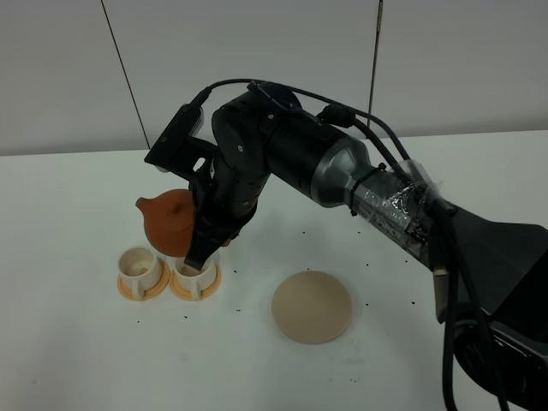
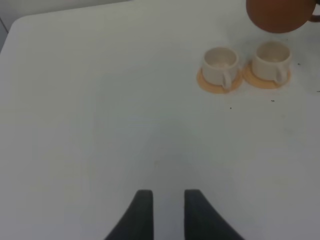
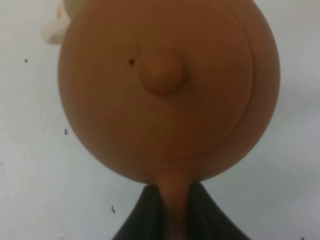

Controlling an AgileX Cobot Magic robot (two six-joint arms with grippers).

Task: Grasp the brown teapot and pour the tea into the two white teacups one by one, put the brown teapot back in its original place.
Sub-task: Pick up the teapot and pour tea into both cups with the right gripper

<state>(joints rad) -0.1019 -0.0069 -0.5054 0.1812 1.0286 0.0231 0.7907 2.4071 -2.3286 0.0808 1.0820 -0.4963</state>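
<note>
Teapot position: the brown teapot (image 1: 169, 218) is clear of the table (image 1: 77, 360) and hangs in the right gripper (image 3: 172, 202), whose fingers (image 3: 142, 217) are pinched on the straight handle (image 3: 172, 192). In the right wrist view the lid (image 3: 200, 60) and its knob (image 3: 162, 70) face the camera squarely. In the exterior high view the spout (image 1: 144, 204) points toward 9 o'clock, and the pot sits at about 12 o'clock from the two white teacups, above their level. The left teacup (image 1: 139, 265) and the right teacup (image 1: 190, 278) stand side by side, each on its own orange saucer (image 1: 128, 289), with the saucers just beside each other. One black finger overlaps the right teacup in that view. The beige coaster (image 1: 312, 306) lies bare at roughly 3 to 4 o'clock from the cups, well apart from them. The left gripper (image 2: 168, 212) hovers over bare table, its fingers parted by a narrow gap with nothing between them; the teacups lie toward 1 o'clock in its view.
</note>
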